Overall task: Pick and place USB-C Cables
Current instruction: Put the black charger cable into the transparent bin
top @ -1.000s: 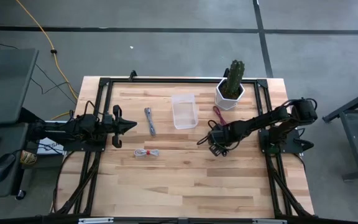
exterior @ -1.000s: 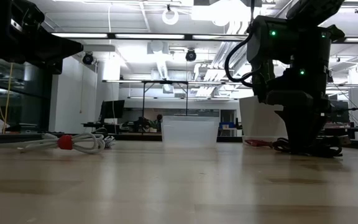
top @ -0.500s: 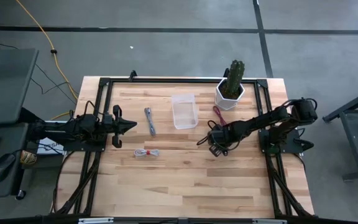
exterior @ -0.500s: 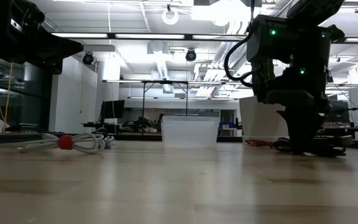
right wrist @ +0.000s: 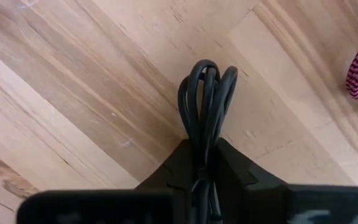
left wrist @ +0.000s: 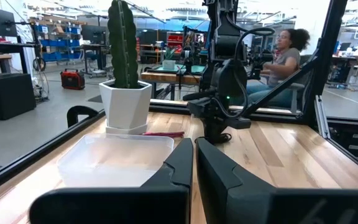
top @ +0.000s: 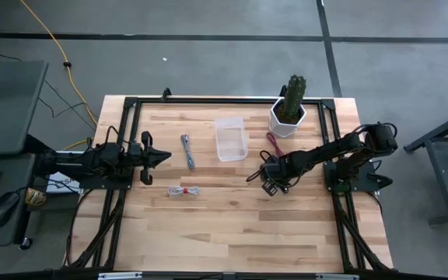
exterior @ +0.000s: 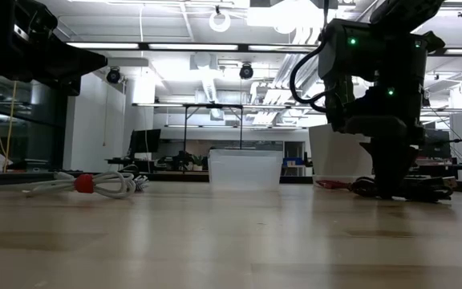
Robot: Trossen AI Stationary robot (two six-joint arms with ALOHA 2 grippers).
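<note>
Table (top: 232,225) of pale wood carries everything. Right arm reaches in low from the right edge, its gripper (top: 271,176) down at the surface, clenched on the black cable (right wrist: 205,93), whose loops stick out past the fingers. Left arm lies level along the left side, its gripper (top: 162,157) pressed closed, holding nothing. Clear bin (top: 230,138) sits mid-table. Grey cable (top: 187,150) lies left of the bin, whitish cable (top: 183,190) below it, dark red cable (top: 273,142) beside the cactus pot (top: 287,118).
</note>
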